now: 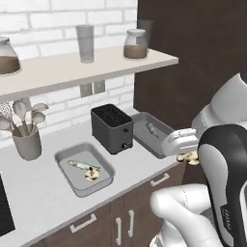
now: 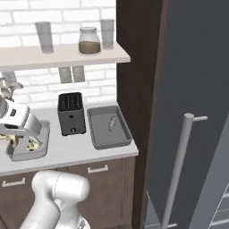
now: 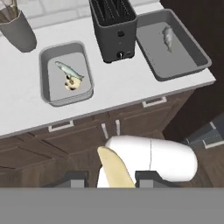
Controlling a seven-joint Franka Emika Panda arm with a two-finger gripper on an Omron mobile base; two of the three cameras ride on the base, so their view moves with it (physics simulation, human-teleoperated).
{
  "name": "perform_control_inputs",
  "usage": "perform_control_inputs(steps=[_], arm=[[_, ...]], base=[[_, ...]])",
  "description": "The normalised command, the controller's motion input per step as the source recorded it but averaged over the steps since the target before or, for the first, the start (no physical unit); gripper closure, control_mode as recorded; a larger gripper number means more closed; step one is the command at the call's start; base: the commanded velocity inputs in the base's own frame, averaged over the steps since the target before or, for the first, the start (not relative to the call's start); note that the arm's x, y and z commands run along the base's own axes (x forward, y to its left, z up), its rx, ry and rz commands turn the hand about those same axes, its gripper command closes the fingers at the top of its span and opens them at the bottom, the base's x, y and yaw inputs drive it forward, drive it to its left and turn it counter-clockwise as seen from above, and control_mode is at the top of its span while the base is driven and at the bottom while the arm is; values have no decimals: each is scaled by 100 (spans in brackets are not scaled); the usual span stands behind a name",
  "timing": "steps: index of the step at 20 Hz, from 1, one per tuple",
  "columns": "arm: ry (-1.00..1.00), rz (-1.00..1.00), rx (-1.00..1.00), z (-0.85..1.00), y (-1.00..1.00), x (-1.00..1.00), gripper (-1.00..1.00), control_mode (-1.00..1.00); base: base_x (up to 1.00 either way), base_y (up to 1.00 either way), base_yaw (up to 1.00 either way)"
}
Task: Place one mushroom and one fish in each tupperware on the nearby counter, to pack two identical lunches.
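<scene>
Two grey tupperware trays sit on the off-white counter [image 1: 43, 193], one on each side of a black toaster. The left tupperware [image 1: 62, 166] [image 3: 46, 57] holds a fish [image 1: 78, 165] [image 3: 66, 68] and a mushroom [image 1: 91, 173] [image 3: 72, 83]. Only a fish [image 1: 153, 129] [image 3: 167, 37] [image 2: 112, 123] lies in the right tupperware [image 1: 144, 140] [image 3: 175, 65] [image 2: 100, 136]. My gripper [image 1: 187, 154] [image 3: 111, 177] hangs in front of the counter's edge, near the right tray's front corner. It is shut on a second tan-yellow mushroom [image 1: 192, 158] [image 3: 114, 168].
The black toaster [image 1: 112, 128] [image 2: 71, 114] stands upright between the trays. A grey utensil holder [image 1: 27, 142] is at the counter's back left. A wall shelf [image 1: 72, 67] with jars and glasses overhangs the counter. A tall dark cabinet [image 2: 143, 89] bounds the right side.
</scene>
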Motion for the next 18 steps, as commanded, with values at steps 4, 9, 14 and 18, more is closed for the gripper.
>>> perform_control_inputs(steps=[4, 9, 14, 18], arm=[[0, 0, 0, 0, 0, 0, 100, 100], [0, 0, 0, 0, 0, 0, 100, 100], [0, 0, 0, 0, 0, 0, 100, 100], [-1, -2, 2, 0, 0, 15, 100, -100]], base=[[31, 28, -43], [40, 43, -26], [36, 21, -11], [30, 0, -7]])
